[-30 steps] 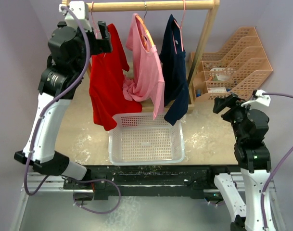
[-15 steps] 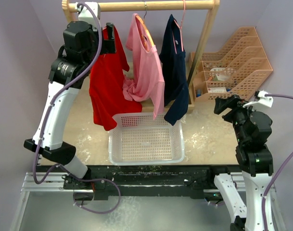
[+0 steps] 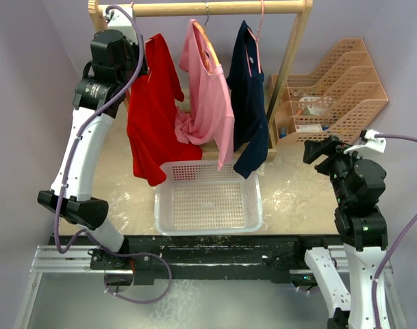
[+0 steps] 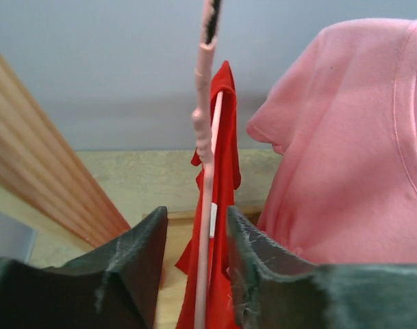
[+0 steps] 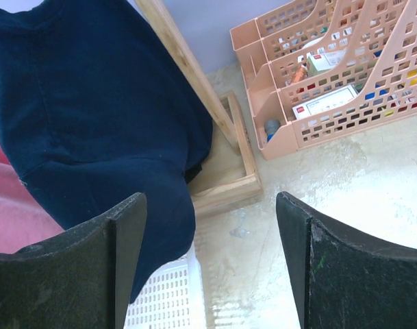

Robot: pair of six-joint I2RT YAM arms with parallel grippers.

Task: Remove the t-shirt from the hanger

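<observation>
Red t-shirt point(image 3: 150, 116) on pink hanger point(image 4: 204, 137), left end of rail point(image 3: 215, 8). Left gripper point(image 4: 196, 216): 2 fingers half-open astride hanger, gripping nothing. Right gripper point(image 5: 209, 202): wide, empty.

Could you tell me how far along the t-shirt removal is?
Nothing is done yet: the red t-shirt hangs on its pink hanger from the rail. In hand: the left gripper brackets that hanger, jaws not touching it. Left: grip, pull the shirt off. The right gripper hovers open.
</observation>
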